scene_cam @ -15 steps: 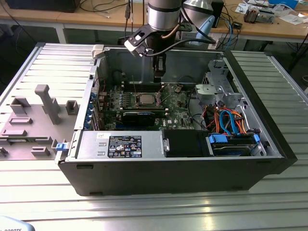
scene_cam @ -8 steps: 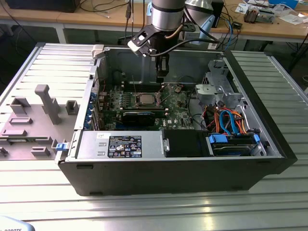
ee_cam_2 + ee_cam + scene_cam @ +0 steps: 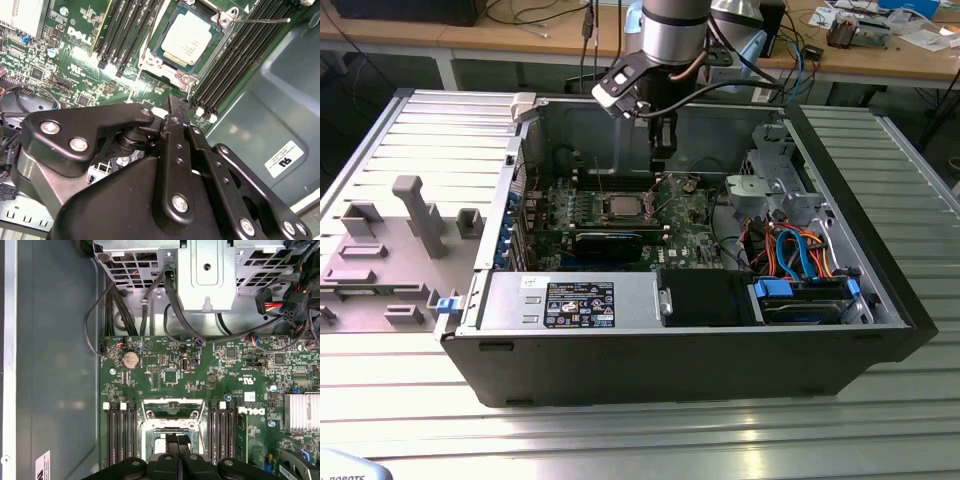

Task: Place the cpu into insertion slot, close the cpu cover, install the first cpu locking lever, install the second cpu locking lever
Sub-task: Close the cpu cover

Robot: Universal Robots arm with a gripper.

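The cpu (image 3: 187, 40) lies flat in the insertion slot (image 3: 160, 49) on the green motherboard, silver top up. The cpu cover (image 3: 223, 19) stands open beside the chip as a silver frame. One thin wire lever (image 3: 260, 21) sticks out over the memory slots, and another (image 3: 150, 37) runs along the socket's opposite side. My gripper (image 3: 172, 102) hangs above the board just beside the socket, fingers together with nothing between them. In the exterior view the gripper (image 3: 659, 165) stands inside the open case, behind the socket (image 3: 620, 207). In the first wrist view the fingertips (image 3: 172, 440) cover part of the socket (image 3: 172, 412).
The black computer case (image 3: 880, 300) lies open on a slatted metal table. Black memory slots (image 3: 235, 55) flank the socket. A drive cage (image 3: 770, 185) with orange and blue cables fills the exterior view's right. A grey fixture with blocks (image 3: 410, 215) sits at the left.
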